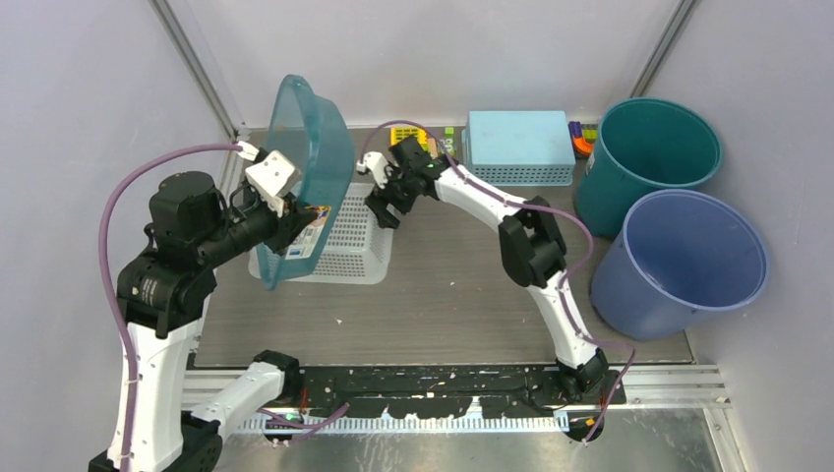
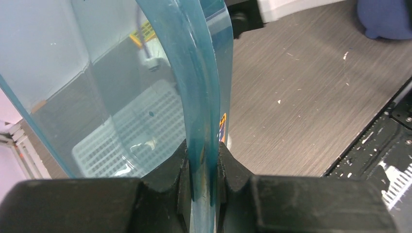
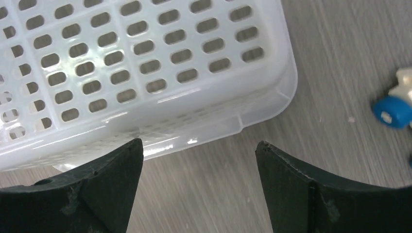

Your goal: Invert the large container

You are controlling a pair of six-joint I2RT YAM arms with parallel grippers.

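Observation:
The large container (image 1: 313, 147) is a see-through teal tub, lifted and stood on edge over the white perforated basket (image 1: 360, 242), its open side facing left. My left gripper (image 1: 298, 220) is shut on the tub's rim. In the left wrist view the rim (image 2: 195, 87) runs straight up from between the two black fingers (image 2: 228, 170). My right gripper (image 1: 386, 204) hangs just right of the tub, over the basket's far right corner. Its jaws stand wide open with only bare table between them (image 3: 199, 145), and the basket's corner (image 3: 145, 58) lies just beyond the fingertips.
An overturned light blue basket (image 1: 519, 146) sits at the back. A teal bucket (image 1: 649, 157) and a blue bucket (image 1: 684, 261) stand at the right edge. A small blue and white object (image 3: 393, 110) lies on the table near the right gripper. Walls close in on three sides.

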